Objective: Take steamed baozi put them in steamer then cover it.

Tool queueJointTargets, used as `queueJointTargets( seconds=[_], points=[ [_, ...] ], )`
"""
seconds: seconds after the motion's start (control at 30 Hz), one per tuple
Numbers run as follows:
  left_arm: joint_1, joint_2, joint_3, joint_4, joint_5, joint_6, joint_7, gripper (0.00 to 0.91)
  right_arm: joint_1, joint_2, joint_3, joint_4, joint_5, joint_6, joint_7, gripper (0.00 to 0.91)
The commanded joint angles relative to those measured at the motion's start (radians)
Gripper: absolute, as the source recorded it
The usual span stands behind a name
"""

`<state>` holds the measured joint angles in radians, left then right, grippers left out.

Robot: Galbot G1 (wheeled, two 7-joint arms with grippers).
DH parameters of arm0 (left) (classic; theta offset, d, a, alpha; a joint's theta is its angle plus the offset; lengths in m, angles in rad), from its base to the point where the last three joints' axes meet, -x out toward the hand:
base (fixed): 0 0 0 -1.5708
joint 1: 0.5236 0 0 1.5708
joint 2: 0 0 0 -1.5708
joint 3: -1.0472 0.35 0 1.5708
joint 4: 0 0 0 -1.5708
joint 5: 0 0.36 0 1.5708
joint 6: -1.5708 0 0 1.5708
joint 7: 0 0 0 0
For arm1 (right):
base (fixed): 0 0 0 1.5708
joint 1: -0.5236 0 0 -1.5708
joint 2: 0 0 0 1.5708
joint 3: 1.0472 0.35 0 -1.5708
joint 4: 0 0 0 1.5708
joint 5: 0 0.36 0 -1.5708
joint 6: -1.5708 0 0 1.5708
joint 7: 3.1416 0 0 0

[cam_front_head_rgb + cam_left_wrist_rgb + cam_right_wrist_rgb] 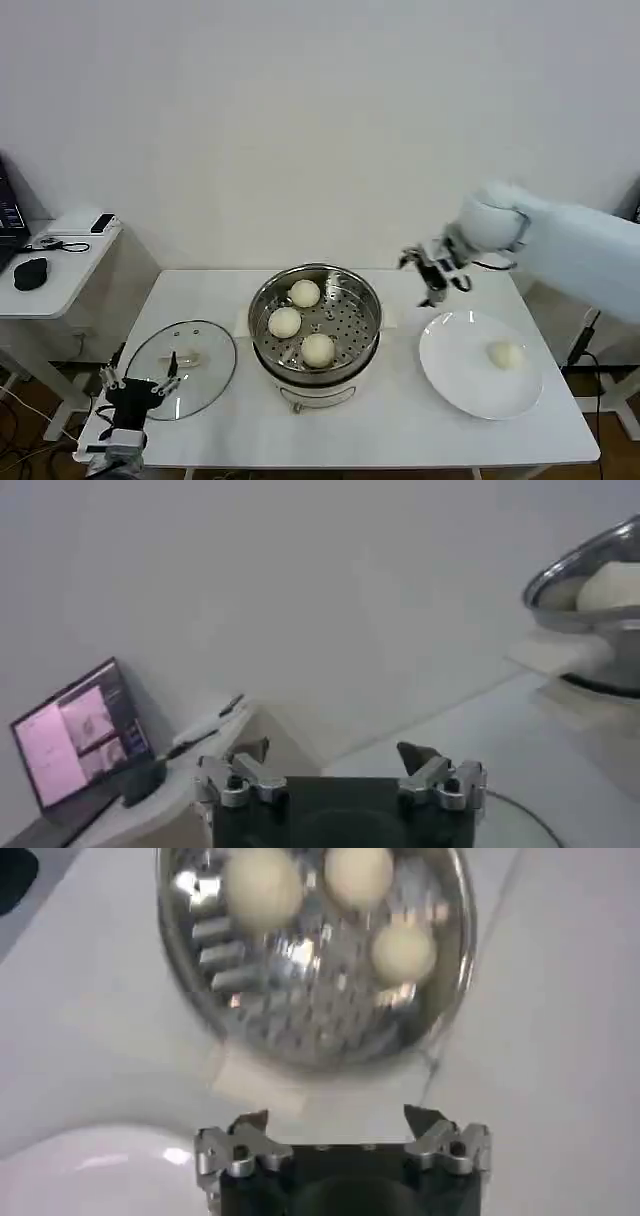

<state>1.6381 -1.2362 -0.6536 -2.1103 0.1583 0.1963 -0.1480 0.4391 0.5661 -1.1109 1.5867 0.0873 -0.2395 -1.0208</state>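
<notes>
Baozi: three in the steamer, one on the plate.
Three baozi (304, 293) (285, 322) (318, 349) sit on the perforated tray of the steamer (368, 290) at table centre; the fourth bao (505, 354) lies on the white plate (455, 375) to its right. The right gripper (428, 277), fingers spread and empty, hangs between steamer and plate. The cover (205, 368) lies flat left of the steamer, bar handle (184, 356) running left-right. The left gripper (138, 384) hovers spread at its near edge.
</notes>
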Motion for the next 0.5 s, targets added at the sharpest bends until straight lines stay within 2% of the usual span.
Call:
queueJointTargets(
  seconds=[0.03, 0.17, 0.33, 0.5],
  points=[
    [-0.014, 0.013, 0.040, 0.018, 0.001, 0.001, 0.001, 0.907, -0.480, -0.298, 0.358, -0.008, -0.130, 0.020, 0.004, 0.907],
    [-0.014, 0.023, 0.042, 0.031, 0.000, -0.002, 0.001, 0.907, -0.645, -0.311, 0.532, -0.053, -0.166, 0.036, 0.003, 0.907],
    [-0.018, 0.022, 0.044, 0.040, 0.000, -0.002, 0.001, 0.907, -0.721, -0.275, 0.595, -0.126, -0.203, 0.043, -0.002, 0.907],
    [-0.015, 0.022, 0.041, 0.046, 0.000, -0.003, 0.002, 0.907, -0.722, -0.216, 0.599, -0.194, -0.235, 0.044, -0.003, 0.907]
  ],
)
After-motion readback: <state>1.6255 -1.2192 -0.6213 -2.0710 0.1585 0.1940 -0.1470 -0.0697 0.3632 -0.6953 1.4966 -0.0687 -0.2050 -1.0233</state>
